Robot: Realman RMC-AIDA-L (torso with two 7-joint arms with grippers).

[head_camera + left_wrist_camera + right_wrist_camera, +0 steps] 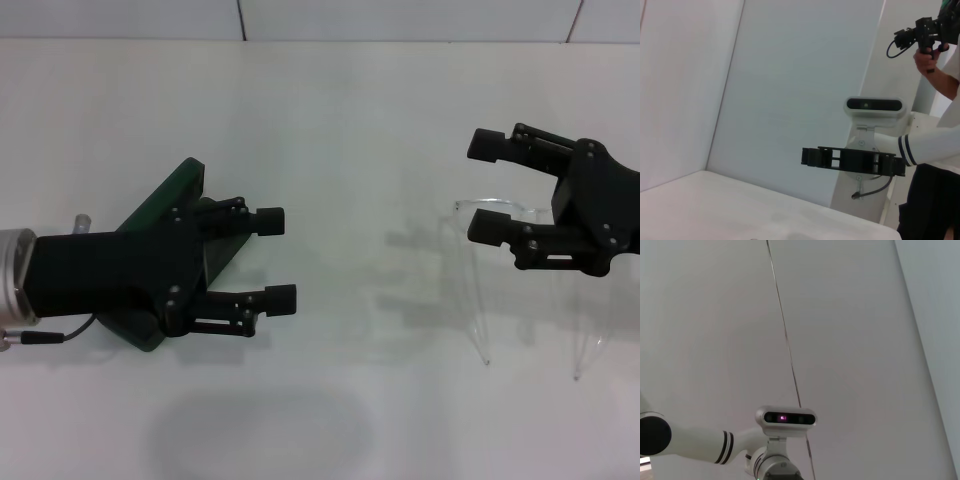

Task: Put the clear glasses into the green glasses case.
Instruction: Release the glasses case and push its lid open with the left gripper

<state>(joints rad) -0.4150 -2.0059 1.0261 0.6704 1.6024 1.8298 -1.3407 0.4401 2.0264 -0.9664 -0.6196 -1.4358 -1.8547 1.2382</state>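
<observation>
On the white table [330,130], the left tool [278,258] hangs with its two fingers spread wide and nothing between them, directly over the green glasses case [170,195], which lies shut and slanted beneath its body, so that only the case's far end and a near corner show. The right tool [490,185] is likewise wide open and empty, poised well above the clear glasses [500,215]; their wraparound front sits right under its fingertips, and the two thin temple arms trail from there toward the robot. The glasses lie well apart from the case, with bare table between. The step in hand looks like the pickup. To do it well, the right tool should come straight down and close on the solid front of the frame, not the slender arms, which would likely flex or slip. The case lid must still be opened, presumably by the left tool. Farther off, the left wrist view shows a person [940,150] holding a handheld device [922,32] beside the robot's right wrist camera [874,106].
</observation>
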